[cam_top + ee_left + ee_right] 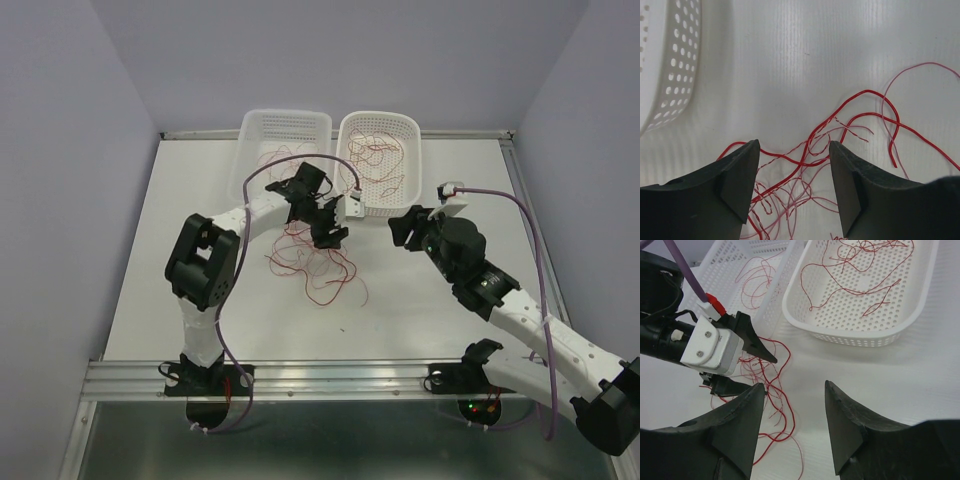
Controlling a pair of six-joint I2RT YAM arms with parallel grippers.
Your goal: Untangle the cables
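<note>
**Limp cables point(312, 262): take a loose loop**

Tangle lies on tabletop point(200, 200) under L pincer point(792, 150), jaws apart, nothing held. More sit in baskets point(415, 135). R pincer point(792, 390) released, empty. Hair-thin, floppy, near weightless, prob. snaggy; pinch an outer strand, not the knot.

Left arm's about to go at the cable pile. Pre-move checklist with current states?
1. Left gripper open, nothing in it: ok.
2. Left gripper lined up over the cables on the table: ok.
3. One strand singled out between its fingers: not ok, several cross there.
4. Right gripper open and empty: ok.
5. Gap between the two grippers: ok, apart in the top view.
6. Left gripper's height over the table: cannot tell.
</note>
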